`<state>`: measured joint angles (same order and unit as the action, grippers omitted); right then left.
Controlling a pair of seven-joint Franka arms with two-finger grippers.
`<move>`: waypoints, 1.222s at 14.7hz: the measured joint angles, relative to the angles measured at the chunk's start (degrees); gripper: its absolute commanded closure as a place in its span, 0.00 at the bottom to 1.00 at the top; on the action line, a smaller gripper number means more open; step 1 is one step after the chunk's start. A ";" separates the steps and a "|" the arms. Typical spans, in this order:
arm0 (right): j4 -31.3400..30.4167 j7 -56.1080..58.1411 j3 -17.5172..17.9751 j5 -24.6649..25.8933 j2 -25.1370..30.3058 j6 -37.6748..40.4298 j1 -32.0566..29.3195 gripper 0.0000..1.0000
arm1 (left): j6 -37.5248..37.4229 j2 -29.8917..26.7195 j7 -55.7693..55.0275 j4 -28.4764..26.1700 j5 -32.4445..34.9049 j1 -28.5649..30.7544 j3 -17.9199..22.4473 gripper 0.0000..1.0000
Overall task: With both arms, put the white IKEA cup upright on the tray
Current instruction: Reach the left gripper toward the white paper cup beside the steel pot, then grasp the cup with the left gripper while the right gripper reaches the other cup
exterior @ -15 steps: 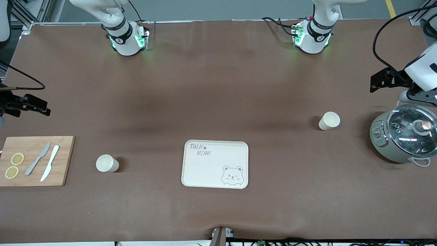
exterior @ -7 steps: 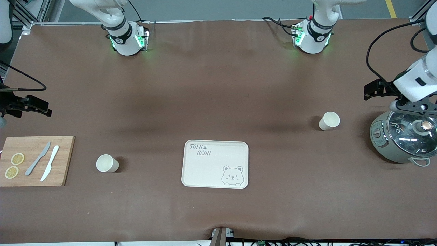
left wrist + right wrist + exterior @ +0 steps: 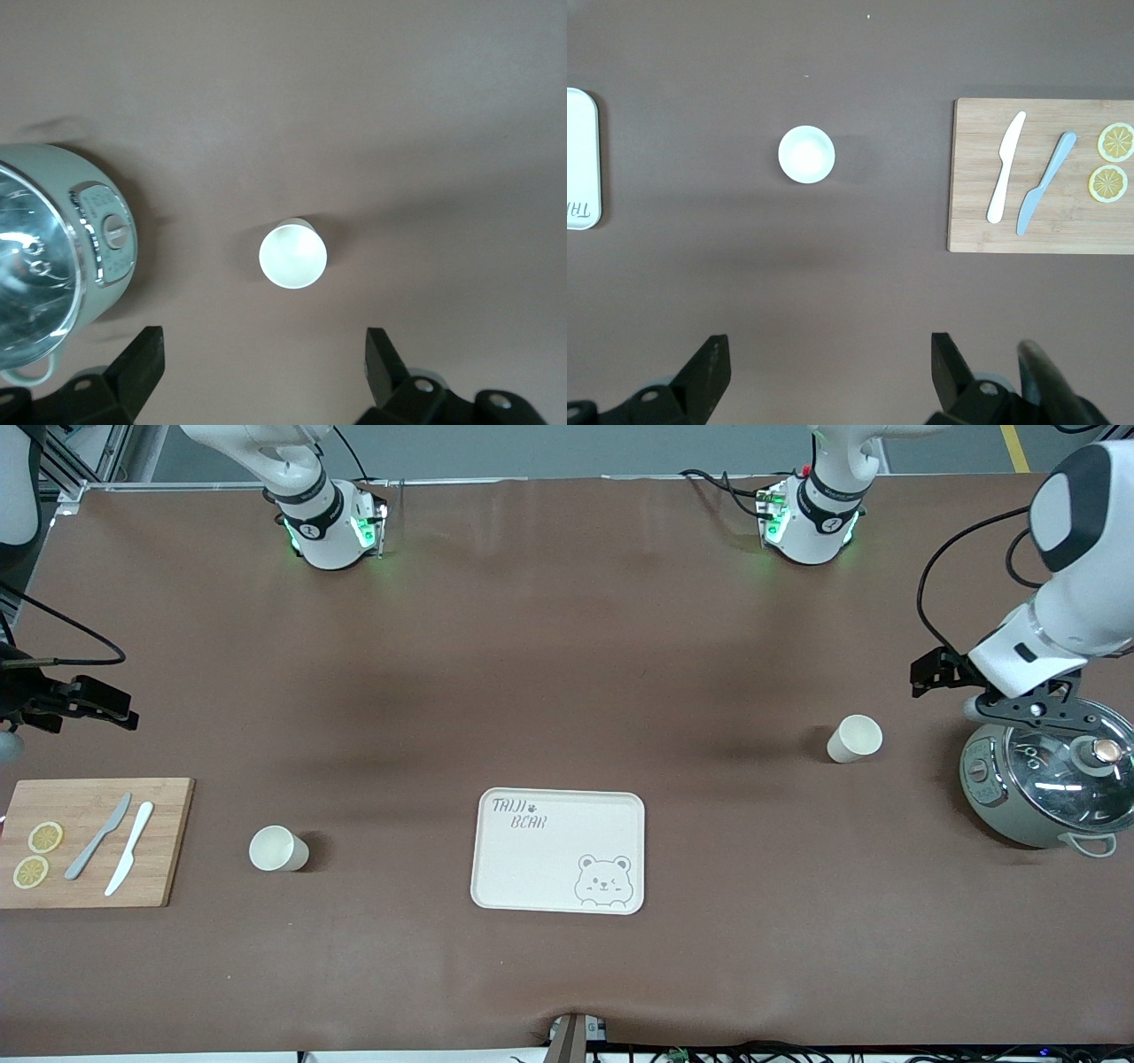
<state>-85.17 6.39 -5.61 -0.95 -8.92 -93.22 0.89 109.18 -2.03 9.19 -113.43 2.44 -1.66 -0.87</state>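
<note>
The cream tray with the bear face lies at the table's middle, near the front camera; one edge shows in the right wrist view. One white cup stands upright toward the left arm's end and shows in the left wrist view. A second white cup stands upright toward the right arm's end and shows in the right wrist view. My left gripper is open and empty, high over the table beside the first cup. My right gripper is open and empty, high over the table's end.
A grey-green cooker with a glass lid stands at the left arm's end, close to the first cup. A wooden cutting board with two knives and two lemon slices lies at the right arm's end.
My left arm has swung in from the table's end toward the cup near the cooker. My right gripper has shifted only slightly. Cups and tray have not moved.
</note>
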 measured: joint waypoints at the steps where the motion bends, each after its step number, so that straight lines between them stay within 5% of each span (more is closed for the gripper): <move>1: -0.02 0.00 0.00 0.00 0.00 -0.02 0.00 0.00 | 2.69 -0.31 0.53 -2.89 0.00 0.29 -0.01 0.00; 8: -0.24 0.00 0.03 0.00 -0.25 -1.36 0.02 0.00 | 21.22 -0.38 2.83 -18.07 0.00 2.03 -0.01 0.00; 18: -1.52 0.00 0.15 0.00 -10.15 -10.19 0.13 0.00 | 37.60 7.54 5.35 -24.50 -0.01 4.74 -0.04 0.00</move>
<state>-86.69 6.38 -5.46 -0.96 -19.07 -103.41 1.02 146.78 5.51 14.54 -137.92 2.43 3.08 -0.91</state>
